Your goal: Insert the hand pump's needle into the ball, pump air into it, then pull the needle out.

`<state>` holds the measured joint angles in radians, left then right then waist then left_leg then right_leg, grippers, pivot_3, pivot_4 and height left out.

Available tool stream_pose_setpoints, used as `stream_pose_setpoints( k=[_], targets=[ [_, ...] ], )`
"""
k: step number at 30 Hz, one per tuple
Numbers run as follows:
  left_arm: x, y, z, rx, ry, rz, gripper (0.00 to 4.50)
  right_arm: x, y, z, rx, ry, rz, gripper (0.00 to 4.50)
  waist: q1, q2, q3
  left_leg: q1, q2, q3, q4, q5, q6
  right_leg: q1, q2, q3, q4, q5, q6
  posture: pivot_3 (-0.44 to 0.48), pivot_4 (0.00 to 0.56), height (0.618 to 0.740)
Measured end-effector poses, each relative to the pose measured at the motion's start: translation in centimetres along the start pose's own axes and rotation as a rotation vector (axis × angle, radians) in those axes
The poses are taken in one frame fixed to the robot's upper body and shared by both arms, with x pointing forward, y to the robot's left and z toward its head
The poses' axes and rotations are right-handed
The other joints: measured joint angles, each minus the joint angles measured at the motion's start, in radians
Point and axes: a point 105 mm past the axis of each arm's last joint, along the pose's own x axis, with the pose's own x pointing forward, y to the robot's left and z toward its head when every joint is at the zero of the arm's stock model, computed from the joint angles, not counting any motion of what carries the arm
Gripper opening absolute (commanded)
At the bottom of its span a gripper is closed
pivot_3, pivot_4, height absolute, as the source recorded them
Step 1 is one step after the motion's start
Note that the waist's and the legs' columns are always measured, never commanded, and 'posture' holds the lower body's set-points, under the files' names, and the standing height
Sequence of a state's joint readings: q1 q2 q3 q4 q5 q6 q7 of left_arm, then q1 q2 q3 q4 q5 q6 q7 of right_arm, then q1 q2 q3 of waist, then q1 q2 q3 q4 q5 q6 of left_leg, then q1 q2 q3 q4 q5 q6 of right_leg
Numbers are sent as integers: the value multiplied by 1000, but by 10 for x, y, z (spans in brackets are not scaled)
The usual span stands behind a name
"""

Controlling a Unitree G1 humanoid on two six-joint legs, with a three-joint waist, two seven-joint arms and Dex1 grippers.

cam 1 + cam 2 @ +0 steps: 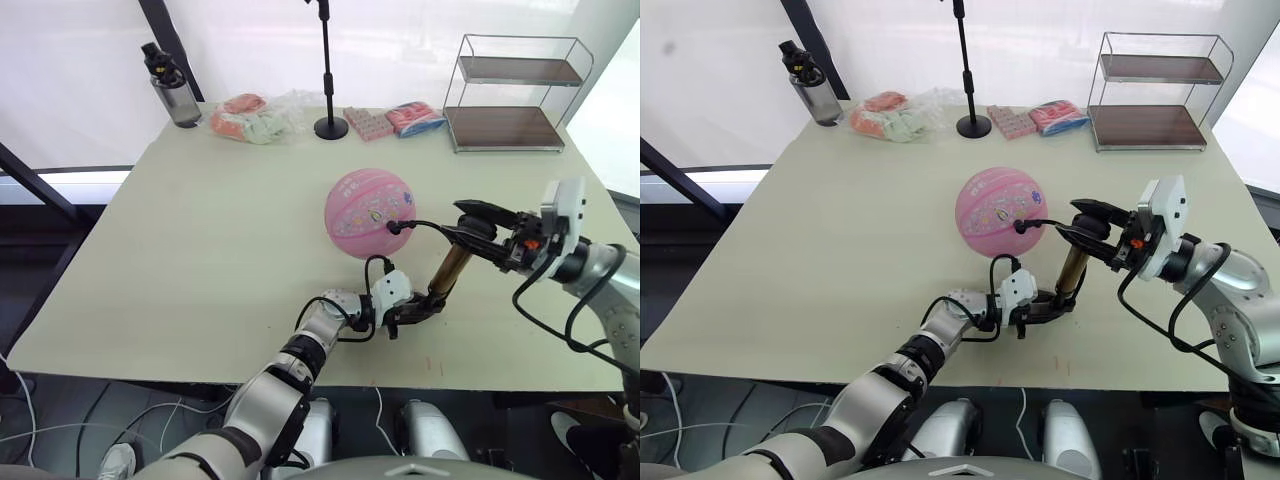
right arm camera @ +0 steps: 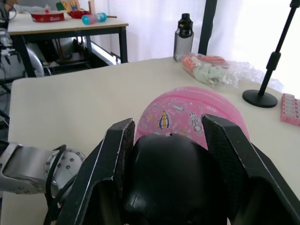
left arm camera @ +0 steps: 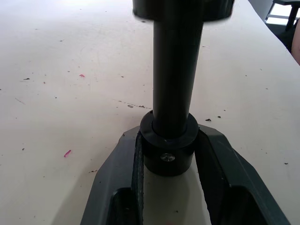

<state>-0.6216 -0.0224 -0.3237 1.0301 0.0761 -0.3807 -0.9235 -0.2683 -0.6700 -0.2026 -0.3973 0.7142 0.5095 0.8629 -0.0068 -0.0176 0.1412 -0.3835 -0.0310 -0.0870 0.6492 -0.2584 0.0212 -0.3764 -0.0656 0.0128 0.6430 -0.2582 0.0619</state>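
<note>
The pink ball [image 1: 369, 213] rests mid-table. To its right the hand pump [image 1: 450, 268] stands tilted, its gold barrel rising toward the right. My left gripper [image 1: 412, 312] is shut on the pump's black lower end [image 3: 168, 152], low by the table. My right gripper [image 1: 478, 230] is shut on the black handle [image 2: 171, 178] at the top. A thin black hose [image 1: 425, 225] arcs from the pump to a small black fitting [image 1: 395, 228] against the ball's right side. The needle pin itself is hidden there.
At the back of the table are a black stand pole [image 1: 327, 70], a water bottle [image 1: 172, 90], a plastic bag of items [image 1: 255, 118], a pink tray [image 1: 366, 122] and a wire shelf [image 1: 512, 92]. The front table edge [image 1: 400, 378] lies just below my left gripper.
</note>
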Motion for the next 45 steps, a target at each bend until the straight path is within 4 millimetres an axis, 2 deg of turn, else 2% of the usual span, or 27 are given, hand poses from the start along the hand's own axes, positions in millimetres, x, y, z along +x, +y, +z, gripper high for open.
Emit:
stream_pose_setpoints(
  k=[10,16,26,27,28,31,45],
  targets=[
    [1,-1,1,1,-2,-2,1092,-8,-6,38,-28,-9,24,1871,3,1,1,-1,0,0,0,0,0,0,-1,0,0,0,0,0,150,740],
    [1,0,1,1,-2,-1,1092,-7,-5,55,-57,-25,51,1871,2,1,2,-1,0,0,0,0,0,-1,-1,0,0,0,0,0,150,740],
    [1,0,0,1,-1,1,1092,-9,-2,56,-60,-37,48,1871,3,1,1,0,0,0,0,0,0,0,-1,0,0,0,0,0,150,740],
    [1,-1,-1,0,2,2,1092,-9,5,40,-43,-58,42,1871,2,-1,0,1,0,0,0,0,0,1,0,0,0,0,0,0,150,740],
    [0,-1,-1,1,3,3,1092,-9,6,38,-44,-56,40,1871,2,-1,0,1,0,1,0,0,0,1,0,0,0,0,0,0,150,740],
    [0,-1,-3,0,8,9,1092,-9,8,17,-37,-34,24,1871,1,-5,-3,2,1,0,0,0,0,2,0,0,0,0,0,0,150,740],
    [-1,-2,-6,-6,15,9,1092,-1,22,-53,0,32,-1,1871,1,-11,-11,3,1,0,-1,0,0,2,1,0,0,0,0,0,150,740]
  ],
)
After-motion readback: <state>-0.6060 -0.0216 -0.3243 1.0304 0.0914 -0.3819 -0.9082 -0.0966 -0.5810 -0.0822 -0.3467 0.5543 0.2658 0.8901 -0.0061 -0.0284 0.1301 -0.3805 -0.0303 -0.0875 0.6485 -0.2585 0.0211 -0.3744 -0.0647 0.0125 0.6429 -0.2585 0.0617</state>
